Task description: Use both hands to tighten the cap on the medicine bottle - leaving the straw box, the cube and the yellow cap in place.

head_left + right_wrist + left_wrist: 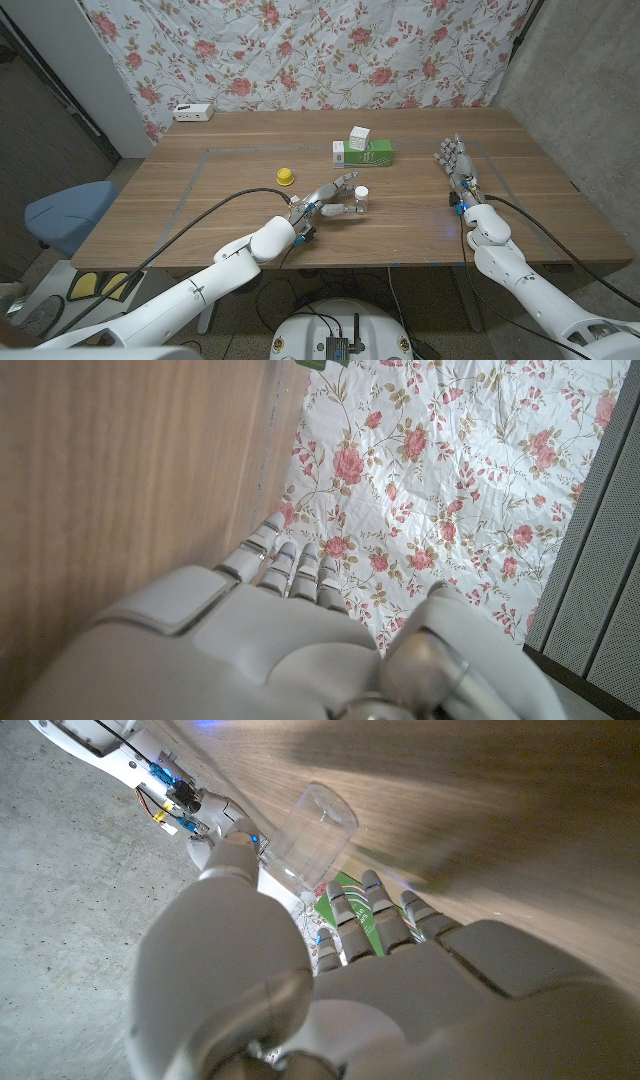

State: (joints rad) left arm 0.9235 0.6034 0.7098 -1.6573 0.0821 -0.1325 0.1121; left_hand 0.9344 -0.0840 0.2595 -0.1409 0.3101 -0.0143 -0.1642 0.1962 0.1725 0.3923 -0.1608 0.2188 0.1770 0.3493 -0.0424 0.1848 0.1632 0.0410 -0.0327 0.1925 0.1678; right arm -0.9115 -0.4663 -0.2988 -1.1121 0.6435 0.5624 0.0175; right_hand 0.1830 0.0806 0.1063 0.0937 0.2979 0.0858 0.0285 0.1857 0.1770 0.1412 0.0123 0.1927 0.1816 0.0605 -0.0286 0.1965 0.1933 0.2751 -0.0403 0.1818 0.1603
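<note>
The medicine bottle (359, 200) is small and clear with a white cap, and it stands upright mid-table. My left hand (325, 203) reaches it from the left, one finger stretched past its far side and the thumb on the near side. In the left wrist view the clear bottle (315, 832) stands just past the thumb tip and fingertips (372, 905), with no firm grip showing. My right hand (455, 160) stands at the table's right with its fingers apart and holds nothing. From the right wrist view, that hand (290, 625) is beside bare wood.
The green straw box (362, 154) lies behind the bottle with the white cube (360, 135) on it. The yellow cap (286, 176) sits left of my left hand. A white device (192, 112) is at the back left corner. A blue chair (60, 212) stands off the table's left.
</note>
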